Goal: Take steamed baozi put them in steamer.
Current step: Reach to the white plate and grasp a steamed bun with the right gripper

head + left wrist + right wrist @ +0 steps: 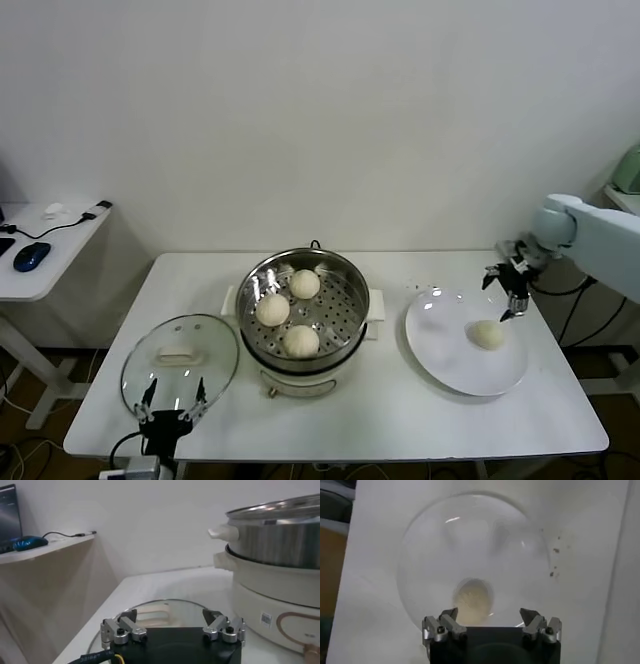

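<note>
While hovering well above the right rim of the white plate [440, 362], right hand [508, 292] hangs released, fingers spread wide, gripping nothing. Directly under it in the wrist view, one steamed baozi [473, 596] sits on the plate, alone, apart from the fingertips. Over in the steamer [345, 290], at the middle of the surface [400, 420], three more steamed baozi rest on the perforated tray: one at the back [305, 284], one on the left [272, 310], one at the front [300, 341]. Between plate and steamer, only a narrow strip of bare surface, with the steamer's cream side handle [374, 306] jutting into it. Left hand [172, 400] parked low at the near edge, also released and spread, poised over the near rim of the glass lid [205, 345] lying flat beside the steamer. Small dark specks [555, 560] scattered beside the plate, too small to identify. Plate's right rim close to the surface's right edge. Side desk [60, 250] off to the left, carrying a blue mouse [32, 256] and a cable [75, 222], partly cut off by the frame. Right arm's upper part cut off at the frame edge.
</note>
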You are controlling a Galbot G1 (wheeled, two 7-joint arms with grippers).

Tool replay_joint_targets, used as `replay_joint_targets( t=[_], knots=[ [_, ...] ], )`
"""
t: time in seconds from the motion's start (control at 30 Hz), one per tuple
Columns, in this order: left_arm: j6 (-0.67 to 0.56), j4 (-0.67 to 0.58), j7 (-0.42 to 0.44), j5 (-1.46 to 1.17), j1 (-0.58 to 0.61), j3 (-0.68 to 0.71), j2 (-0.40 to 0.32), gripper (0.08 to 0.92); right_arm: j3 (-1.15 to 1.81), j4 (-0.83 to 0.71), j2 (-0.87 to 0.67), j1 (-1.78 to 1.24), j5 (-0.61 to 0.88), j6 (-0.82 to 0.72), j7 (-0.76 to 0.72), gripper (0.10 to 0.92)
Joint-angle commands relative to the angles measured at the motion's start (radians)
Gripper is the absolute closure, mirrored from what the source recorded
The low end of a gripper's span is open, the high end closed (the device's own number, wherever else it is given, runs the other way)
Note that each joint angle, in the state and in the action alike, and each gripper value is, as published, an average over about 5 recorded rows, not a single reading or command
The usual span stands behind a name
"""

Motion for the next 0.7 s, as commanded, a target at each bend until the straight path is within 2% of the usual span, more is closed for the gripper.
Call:
replay_joint_targets(
  t=[0.03, 0.7],
  knots=[
    [-0.001, 0.002, 0.000, 0.001, 0.000, 0.001, -0.001, 0.177, 0.200, -0.094, -0.016, -0.235, -0.082, -0.053, 0.020, 0.203],
    [-0.003, 0.017, -0.002, 0.006, 0.001, 0.005, 0.002, 0.177, 0.262, -0.163, 0.069, -0.294, -0.130, -0.058, 0.040, 0.215]
  ],
)
